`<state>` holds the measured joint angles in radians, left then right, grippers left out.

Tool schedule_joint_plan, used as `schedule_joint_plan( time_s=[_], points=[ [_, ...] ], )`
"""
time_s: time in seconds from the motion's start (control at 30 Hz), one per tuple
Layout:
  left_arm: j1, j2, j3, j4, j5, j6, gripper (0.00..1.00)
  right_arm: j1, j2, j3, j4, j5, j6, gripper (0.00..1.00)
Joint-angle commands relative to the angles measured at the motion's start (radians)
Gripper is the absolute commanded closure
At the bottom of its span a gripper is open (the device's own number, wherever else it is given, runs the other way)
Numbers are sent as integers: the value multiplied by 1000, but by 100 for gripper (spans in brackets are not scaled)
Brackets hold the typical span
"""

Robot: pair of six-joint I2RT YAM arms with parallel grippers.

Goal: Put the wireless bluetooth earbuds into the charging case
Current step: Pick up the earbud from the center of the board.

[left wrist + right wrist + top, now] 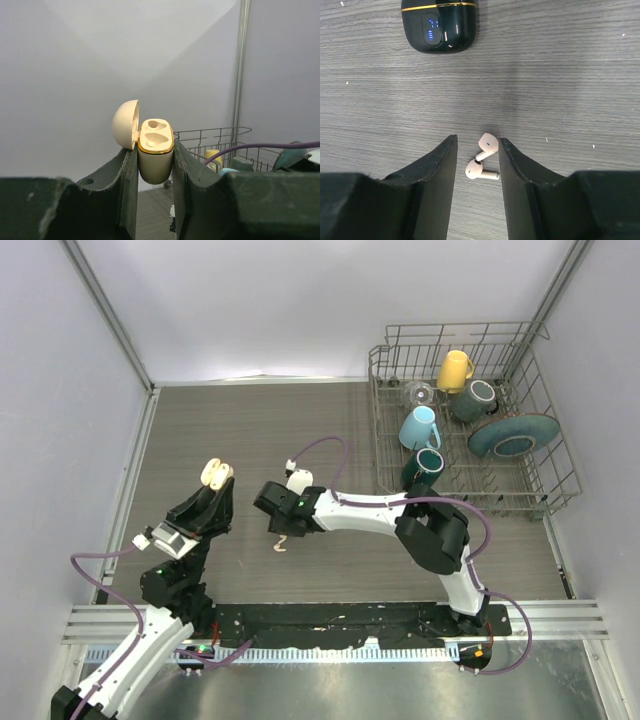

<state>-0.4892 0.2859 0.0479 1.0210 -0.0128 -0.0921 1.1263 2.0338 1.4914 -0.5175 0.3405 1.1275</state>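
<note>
Risk of pinching both adjacent white earbuds (489, 143) at lower centre between released right jaws, left jaws grasping open charging case (155, 150).

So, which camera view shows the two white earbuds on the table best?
The right wrist view: both white earbuds lie sharp and large between the open jaws. The top external view shows only a small pale curl. The left wrist view does not show them.

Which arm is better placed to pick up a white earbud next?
Right. The right gripper is open, with the two cream-white stemmed earbuds lying just below its jaws. The left gripper is occupied, clamped on the open cream-white charging case.
</note>
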Motion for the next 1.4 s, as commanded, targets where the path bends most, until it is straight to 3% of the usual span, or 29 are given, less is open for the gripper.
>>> schedule_joint_plan(
  time_s=[0.0,0.63,1.37],
  points=[
    [-2,-13,-28,5,-44,23,100,7,22,43,-32,48,26,56],
    [-2,-45,-34,-18,-85,20,100,9,42,52,-22,11,9,66],
    [-3,-51,-34,-29,-105,12,100,17,75,89,-81,20,-24,67]
  ],
)
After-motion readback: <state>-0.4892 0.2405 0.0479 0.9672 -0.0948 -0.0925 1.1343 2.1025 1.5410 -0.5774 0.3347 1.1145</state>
